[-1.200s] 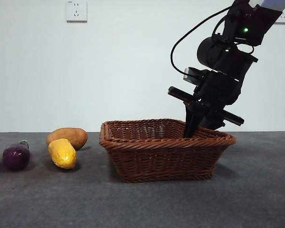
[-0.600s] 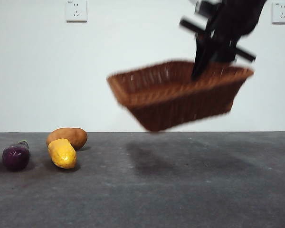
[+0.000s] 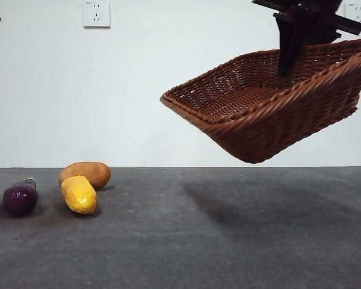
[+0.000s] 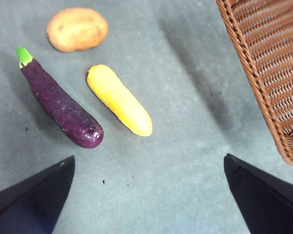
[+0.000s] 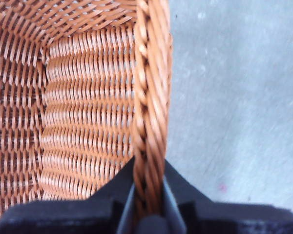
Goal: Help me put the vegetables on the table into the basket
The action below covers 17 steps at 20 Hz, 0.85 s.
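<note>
The right gripper [image 5: 147, 195] pinches the basket [image 3: 277, 114] rim, holding it tilted in the air at 2 o'clock. The left gripper [image 4: 146, 195] is wide open above the potato [image 3: 85, 174], corn [image 3: 79, 194] and eggplant [image 3: 20, 198], lying on the table [image 3: 228, 241] at 8 o'clock

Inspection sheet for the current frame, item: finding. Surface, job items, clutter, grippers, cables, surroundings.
Surface: dark grey table, matte, with the basket's shadow on it.
Basket: wicker basket in the air, tilted, held by its rim; nothing seen inside.
Vegetables: potato, corn and eggplant lie on the table, grouped together, none in the basket.
Clutter: nothing seen.
Right gripper: jaws clamped on the basket's braided rim, one inside and one outside.
Left gripper: jaws wide apart, empty, above the vegetables.
Cables: nothing seen.
Surroundings: white wall with a socket at top left and another partly hidden at top right.
</note>
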Motion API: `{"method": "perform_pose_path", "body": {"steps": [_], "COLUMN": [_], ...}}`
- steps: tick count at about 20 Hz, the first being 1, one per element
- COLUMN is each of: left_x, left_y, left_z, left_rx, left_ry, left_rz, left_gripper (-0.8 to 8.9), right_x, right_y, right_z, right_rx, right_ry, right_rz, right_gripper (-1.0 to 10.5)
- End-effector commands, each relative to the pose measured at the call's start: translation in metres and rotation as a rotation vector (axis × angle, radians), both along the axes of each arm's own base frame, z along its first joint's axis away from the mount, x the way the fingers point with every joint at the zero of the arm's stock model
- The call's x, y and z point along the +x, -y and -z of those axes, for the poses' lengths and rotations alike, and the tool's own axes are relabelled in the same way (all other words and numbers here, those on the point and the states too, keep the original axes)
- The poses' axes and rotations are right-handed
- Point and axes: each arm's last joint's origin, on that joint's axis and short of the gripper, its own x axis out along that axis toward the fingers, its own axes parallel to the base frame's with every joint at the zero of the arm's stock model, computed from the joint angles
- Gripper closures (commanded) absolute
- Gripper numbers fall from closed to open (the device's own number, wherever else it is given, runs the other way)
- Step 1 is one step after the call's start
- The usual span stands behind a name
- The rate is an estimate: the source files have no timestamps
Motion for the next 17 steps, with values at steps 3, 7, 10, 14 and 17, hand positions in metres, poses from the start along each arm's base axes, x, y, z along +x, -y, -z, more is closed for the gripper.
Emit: {"method": "perform_pose_path", "body": {"steps": [3,7,10,14,17], "left_x": [0.032,0.066,0.093,0.131,0.148], "left_y": [0.012,0.049,0.076,0.099,0.104], "left_z": [0.01,0.033,0.035,0.015,0.028], "left_rx": [-0.063,-0.017,0.058,0.25,0.24], "left_ry": [-0.05,-0.124,-0.183,-0.227,-0.361], "left_rz": [0.002,-0.007,-0.047,-0.137,-0.173], "left_gripper": [2.48,2.48,2.48,2.48,2.48], "right_x": [-0.007,-0.008,-0.008,-0.008,-0.004], "right_y": [-0.022,-0.025,-0.024,-0.024,-0.016], "right_z": [-0.006,-0.006,-0.006,-0.006,-0.006], "right_rx": [-0.028,-0.034,-0.059,-0.076,-0.092], "right_ry": [0.08,0.086,0.097,0.096,0.099], "right_rz": [-0.021,-0.034,-0.034,-0.05,-0.039], "right_gripper": [9.6,9.6,9.6,9.6,9.6]}}
